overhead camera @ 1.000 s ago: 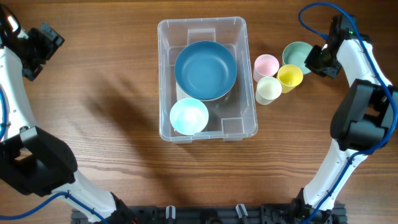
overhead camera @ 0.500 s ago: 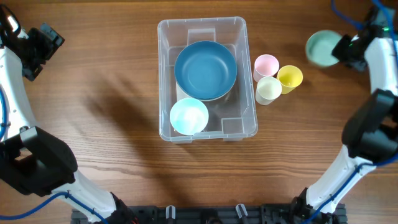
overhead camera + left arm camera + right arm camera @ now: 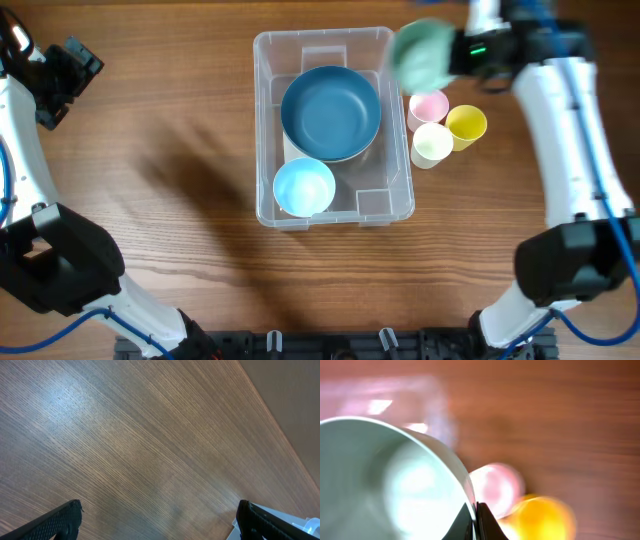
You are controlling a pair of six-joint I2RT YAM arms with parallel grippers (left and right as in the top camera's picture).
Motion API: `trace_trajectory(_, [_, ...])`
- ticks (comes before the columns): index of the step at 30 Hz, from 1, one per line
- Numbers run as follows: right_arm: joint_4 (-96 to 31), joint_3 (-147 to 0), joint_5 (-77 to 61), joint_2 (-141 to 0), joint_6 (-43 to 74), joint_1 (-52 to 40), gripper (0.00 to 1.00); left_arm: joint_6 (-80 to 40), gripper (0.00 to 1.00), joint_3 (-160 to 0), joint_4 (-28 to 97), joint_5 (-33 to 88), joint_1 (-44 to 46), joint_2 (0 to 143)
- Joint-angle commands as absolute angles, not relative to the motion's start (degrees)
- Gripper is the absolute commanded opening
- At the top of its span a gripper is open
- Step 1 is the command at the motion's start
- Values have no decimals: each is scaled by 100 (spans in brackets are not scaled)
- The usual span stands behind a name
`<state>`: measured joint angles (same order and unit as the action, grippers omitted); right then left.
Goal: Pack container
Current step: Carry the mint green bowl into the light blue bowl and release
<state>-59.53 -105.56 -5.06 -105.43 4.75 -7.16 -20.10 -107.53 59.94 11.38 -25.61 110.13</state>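
The large clear rectangular plastic container [image 3: 325,36] stands at the middle of the brown wooden table [image 3: 180,150], its long side running away from the robot. The right gripper [image 3: 449,52] has its fingers closed on the rim of a pale green plastic bowl [image 3: 418,55]; in the right wrist view 1 dark finger [image 3: 484,521] presses against the outside of the bowl's wall, the other finger shows inside the rim, and the camera looks into the bowl's open mouth. The bowl is blurred in both views; from overhead it overlaps the container's far right corner.

Outside the container's right wall, 3 plastic cups stand upright in a tight cluster. These are a pink cup [image 3: 429,104] nearest the wall, a yellow cup [image 3: 466,123] to its right and a cream cup [image 3: 432,144] on the near side. The cluster sits just beside the container.

Inside the container, a big round dark blue bowl [image 3: 330,112] fills the far half; a small light blue bowl [image 3: 304,186] sits in the near left corner, just beside the big bowl's near edge; the near right part of the floor is bare.

The left gripper [image 3: 66,70] hangs at the far left of the table, well apart from the container. In its wrist view its 2 dark fingers [image 3: 60,520] are spread wide, with only bare wood between them.
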Motion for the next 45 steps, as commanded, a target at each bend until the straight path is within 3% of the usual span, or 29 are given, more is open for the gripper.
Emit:
trace_trajectory(1, [-6333,-10650,-644,-10457,298,-1796,4,-2060,100,-10866,5981,1125,-2574,10853])
trace_trajectory(10, [-7074,-10639,-499,-10457,779,-3417,4,-2060,100,-10866,5981,1125,-2574,10853])
trace_trajectory(21, [-7072,-10532,-502,-10521,1210,-3743,5,-2060,100,-10866,5981,1122,-2574,10853])
trace_trajectory(22, [-7072,-10532,-467,-10521,1205,-3743,7,-2060,100,-10866,5981,1125,-2574,10853])
trace_trajectory(27, [-7074,-10532,-198,-10521,1219,-3743,39,-2060,100,-10866,5981,1125,-2574,10853])
trace_trajectory(31, [-7006,-10532,71,-10521,1269,-3741,40,-2058,100,-10866,5981,1122,-2574,10853])
trace_trajectory(38, [-7113,-10534,681,-10512,2102,-3203,36,-2060,100,-10866,5981,1122,-2574,10853])
trace_trajectory(45, [-7546,-10534,687,-10510,2246,-1555,36,-2060,100,-10866,5981,1125,-2574,10853])
